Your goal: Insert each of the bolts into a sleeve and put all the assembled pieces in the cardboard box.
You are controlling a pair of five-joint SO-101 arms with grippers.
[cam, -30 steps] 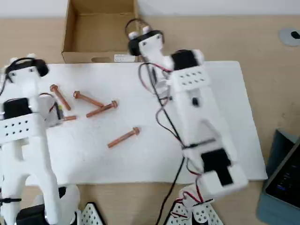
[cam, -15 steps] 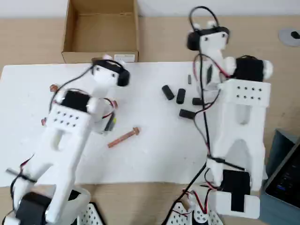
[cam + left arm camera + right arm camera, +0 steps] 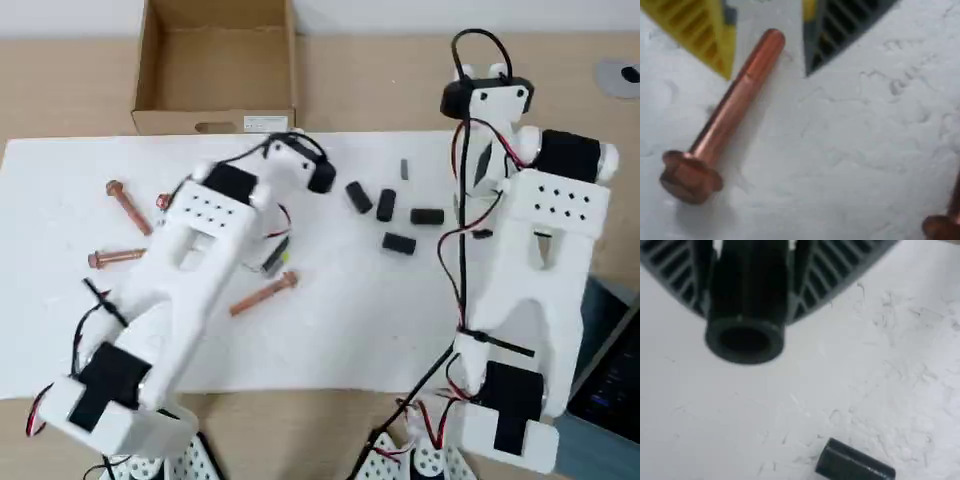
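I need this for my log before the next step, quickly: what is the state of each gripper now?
Left gripper: open, above the end of a bolt.
Right gripper: closed, holding a black sleeve.

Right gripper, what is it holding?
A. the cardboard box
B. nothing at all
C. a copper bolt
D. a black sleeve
D: in the right wrist view a black sleeve sits pinched in the right gripper, with its open end showing.
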